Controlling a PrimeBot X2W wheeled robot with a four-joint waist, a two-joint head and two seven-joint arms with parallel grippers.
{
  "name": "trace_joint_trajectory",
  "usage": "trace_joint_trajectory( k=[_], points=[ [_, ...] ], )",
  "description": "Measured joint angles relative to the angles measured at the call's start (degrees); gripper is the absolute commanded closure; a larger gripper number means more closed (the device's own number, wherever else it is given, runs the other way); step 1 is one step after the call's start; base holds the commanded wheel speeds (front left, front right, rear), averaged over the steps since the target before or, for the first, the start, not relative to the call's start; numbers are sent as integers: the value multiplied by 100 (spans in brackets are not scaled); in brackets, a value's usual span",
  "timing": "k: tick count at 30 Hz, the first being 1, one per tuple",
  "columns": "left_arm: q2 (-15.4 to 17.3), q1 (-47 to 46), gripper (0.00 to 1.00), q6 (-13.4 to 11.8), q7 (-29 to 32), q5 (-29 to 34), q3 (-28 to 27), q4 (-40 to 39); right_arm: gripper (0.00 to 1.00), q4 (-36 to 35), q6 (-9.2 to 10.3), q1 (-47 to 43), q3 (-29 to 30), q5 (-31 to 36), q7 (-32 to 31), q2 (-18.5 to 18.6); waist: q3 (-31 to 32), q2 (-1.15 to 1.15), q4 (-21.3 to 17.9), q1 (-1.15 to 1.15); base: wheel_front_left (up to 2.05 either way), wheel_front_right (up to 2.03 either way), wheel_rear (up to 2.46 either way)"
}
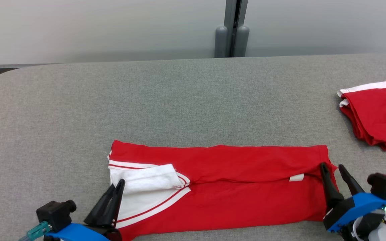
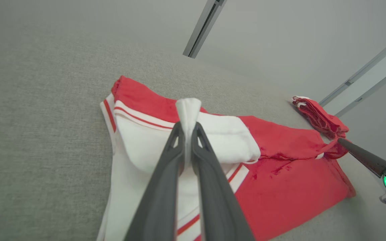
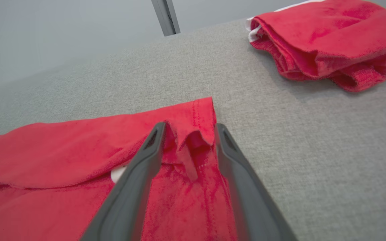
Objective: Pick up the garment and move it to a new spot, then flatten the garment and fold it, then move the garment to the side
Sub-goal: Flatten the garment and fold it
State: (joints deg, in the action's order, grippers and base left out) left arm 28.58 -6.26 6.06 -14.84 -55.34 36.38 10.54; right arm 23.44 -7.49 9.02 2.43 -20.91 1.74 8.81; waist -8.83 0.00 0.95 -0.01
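Observation:
The garment (image 1: 233,187) is red with white, red-striped trim and lies as a long folded strip across the front of the grey table (image 1: 179,100). My left gripper (image 1: 119,184) is at its left end, shut on a raised pinch of the white fabric (image 2: 188,107). At the garment's right end my right gripper (image 1: 332,166) is open. Its two fingers stand on either side of a small upright crease in the red hem (image 3: 196,139), with gaps showing beside the cloth.
A second red garment (image 1: 377,113) with a white band lies folded at the table's far right edge, also visible as a bundle (image 3: 327,43) beyond my right fingers. A grey wall with a vertical post (image 1: 232,30) stands behind the table.

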Motion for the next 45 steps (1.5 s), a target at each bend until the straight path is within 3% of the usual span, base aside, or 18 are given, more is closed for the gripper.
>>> trace_joint_trajectory(
  k=[8, 13, 23, 33, 42, 43, 44, 45],
  points=[
    [-701, 827, 0, 107, -16, 542, -1413, -313, 0, -149, 0, -524, 307, 4, 297, -126, 138, 0, 43, 0, 0, 0, 0],
    [-891, 1035, 0, 115, -16, 1093, -1948, -457, 0, -368, 0, -616, 475, 79, 265, -130, 201, 0, 59, 0, 0, 0, 0],
    [-1251, 884, 0, -203, -15, 1675, -2176, -376, 0, -321, 0, -48, 487, 486, -118, -169, 203, 0, 152, 1, 0, 0, 0],
    [-1355, 842, 0, -249, -16, 1807, -2221, -310, 0, 542, 0, 52, 767, 1094, -127, -167, 137, 0, 482, 2, 0, 0, 0],
    [-1385, 855, 0, -219, -16, 1868, -2231, -299, 0, 1069, 1, 29, 851, 1473, -21, -294, 158, 0, 522, 1, 0, 0, 0],
    [-1385, 855, 0, -219, -16, 1875, -2224, -291, 16, 1127, 1, 44, 820, 1472, -19, -304, 161, 0, 514, 2, 0, 0, 0],
    [-1385, 855, 0, -221, -16, 1900, -2212, -288, 48, 1191, 1, 79, 786, 1467, -14, -313, 163, 0, 504, 1, 0, 0, 0],
    [-1384, 856, 0, -223, -16, 1915, -2197, -286, 60, 1251, 2, 114, 760, 1445, -5, -318, 164, 0, 493, 1, 0, 0, 0]
  ],
)
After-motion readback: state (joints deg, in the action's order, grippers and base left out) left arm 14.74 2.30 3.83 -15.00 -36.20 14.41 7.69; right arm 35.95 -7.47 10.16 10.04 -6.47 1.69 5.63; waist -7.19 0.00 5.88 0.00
